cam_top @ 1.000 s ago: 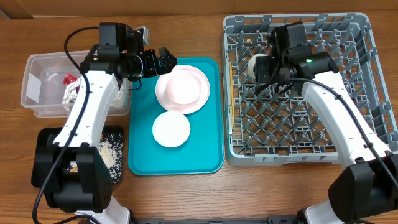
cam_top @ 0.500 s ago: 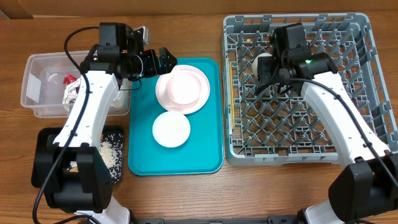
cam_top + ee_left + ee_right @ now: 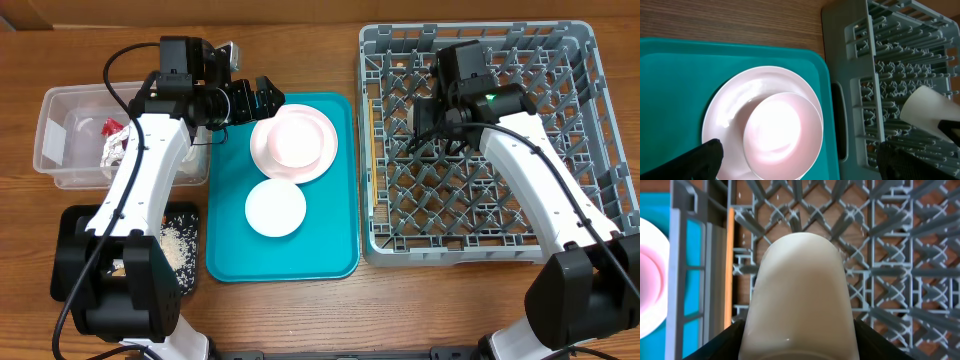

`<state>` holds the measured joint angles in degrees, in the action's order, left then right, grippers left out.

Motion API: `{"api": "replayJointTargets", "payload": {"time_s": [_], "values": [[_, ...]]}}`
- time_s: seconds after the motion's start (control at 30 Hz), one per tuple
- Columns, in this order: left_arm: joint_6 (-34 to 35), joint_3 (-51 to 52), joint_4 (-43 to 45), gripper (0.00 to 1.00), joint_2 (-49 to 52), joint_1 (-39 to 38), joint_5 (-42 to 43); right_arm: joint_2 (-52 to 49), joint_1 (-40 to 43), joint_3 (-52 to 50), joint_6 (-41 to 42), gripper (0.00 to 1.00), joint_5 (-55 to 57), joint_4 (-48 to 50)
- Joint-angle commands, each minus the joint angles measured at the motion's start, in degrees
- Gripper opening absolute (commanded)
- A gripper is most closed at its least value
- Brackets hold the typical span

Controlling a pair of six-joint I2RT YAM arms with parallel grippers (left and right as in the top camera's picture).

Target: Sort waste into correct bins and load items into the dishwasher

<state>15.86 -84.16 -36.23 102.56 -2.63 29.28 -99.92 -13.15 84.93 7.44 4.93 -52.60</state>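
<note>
Cup (image 3: 799, 295), small, white and smooth-sided, is clamped between the fingers of the right gripper (image 3: 799, 347). It is held tilted just above the pegs of the grey dish rack (image 3: 560, 70), near the wall facing the teal tray (image 3: 330, 240). The right arm reaches diagonally over the rack, wrist angled down. The left gripper (image 3: 805, 160) hangs wide open and empty over the bowl (image 3: 782, 130) stacked on the plate (image 3: 722, 115).

Beneath me runs a wooden table (image 3: 300, 45), its grain lying left to right. A teal tray (image 3: 232, 250) with rounded corners and a raised rim lies flat on it, a little left of the middle, long sides running from the far edge toward the near one.
</note>
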Motion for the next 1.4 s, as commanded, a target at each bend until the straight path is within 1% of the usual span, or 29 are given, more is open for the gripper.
{"api": "replayJointTargets", "payload": {"time_s": [0.0,0.13,0.3,0.33,0.5,0.67,0.77,0.87,1.17,1.23,1.27,1.3,1.37], "values": [[-1.07,-1.09,0.09,1.00,0.50,-0.39,-0.37,-0.20,0.04,-0.24,-0.24,0.34,0.61,-0.68],[-1.07,-1.09,0.09,1.00,0.50,-0.37,-0.35,-0.20,0.04,-0.24,-0.24,0.39,0.59,-0.63],[-1.07,-1.09,0.09,1.00,0.50,-0.37,-0.35,-0.20,0.04,-0.24,-0.24,0.41,0.59,-0.70],[-1.07,-1.09,0.09,1.00,0.50,-0.39,-0.35,-0.20,0.04,-0.24,-0.22,0.46,0.57,-0.72],[-1.07,-1.09,0.09,1.00,0.50,-0.39,-0.35,-0.20,0.04,-0.24,-0.22,0.63,0.55,-0.44],[-1.07,-1.09,0.09,1.00,0.50,-0.39,-0.35,-0.20,0.04,-0.24,-0.22,0.70,0.55,-0.31],[-1.09,-1.09,0.09,1.00,0.50,-0.37,-0.35,-0.20,0.04,-0.24,-0.22,0.78,0.55,-0.61],[-1.07,-1.09,0.09,1.00,0.50,-0.39,-0.35,-0.20,0.04,-0.24,-0.22,0.83,0.55,-0.68],[-1.07,-1.09,0.09,1.00,0.50,-0.37,-0.37,-0.20,0.04,-0.24,-0.22,0.83,0.35,0.26],[-1.07,-1.09,0.09,1.00,0.50,-0.39,-0.35,-0.20,0.04,-0.24,-0.22,0.80,0.15,0.42],[-1.07,-1.09,0.09,1.00,0.50,-0.37,-0.37,-0.20,0.04,-0.24,-0.22,0.77,0.15,0.44],[-1.07,-1.09,0.09,1.00,0.50,-0.37,-0.35,-0.20,0.04,-0.24,-0.22,0.71,0.17,0.44],[-1.07,-1.09,0.09,1.00,0.50,-0.39,-0.35,-0.42,0.04,-0.24,-0.22,0.48,0.17,0.37]]}}
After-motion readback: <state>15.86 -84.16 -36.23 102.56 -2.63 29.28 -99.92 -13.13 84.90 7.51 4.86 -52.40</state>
